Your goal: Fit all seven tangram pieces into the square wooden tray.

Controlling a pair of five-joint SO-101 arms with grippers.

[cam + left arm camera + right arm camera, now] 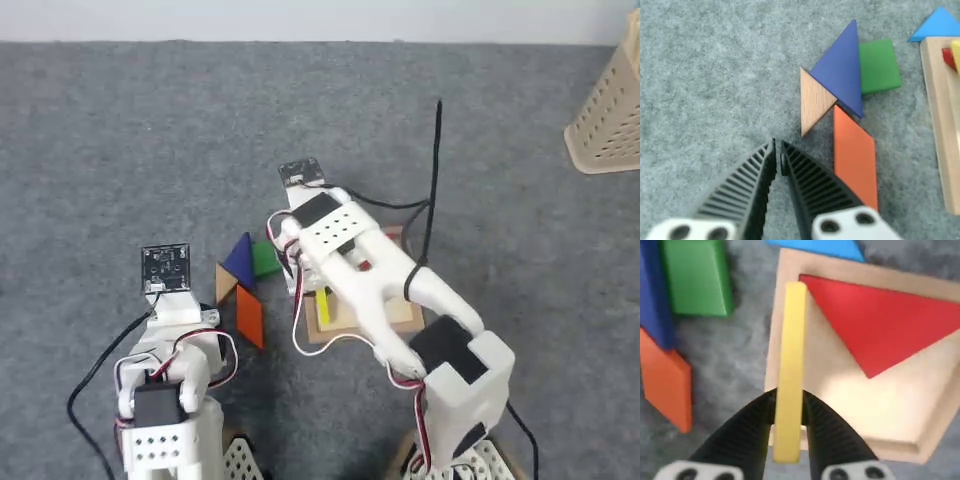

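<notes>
No readable text, plain tangram pieces, unmarked wooden tray, no numbers

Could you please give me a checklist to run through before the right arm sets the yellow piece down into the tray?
1. Grip: ok. The right gripper has its fingers clamped on the yellow piece, held on edge.
2. Alignment: cannot tell. The yellow piece runs along the tray wall, perhaps over the rim.
3. Free floor: ok. There is bare wood beside the red triangle.
4. Other arm: ok. The left gripper is shut and empty over the carpet, apart from the tray.
5. Neighbours: ok. The green square and the orange piece lie outside the tray.
</notes>
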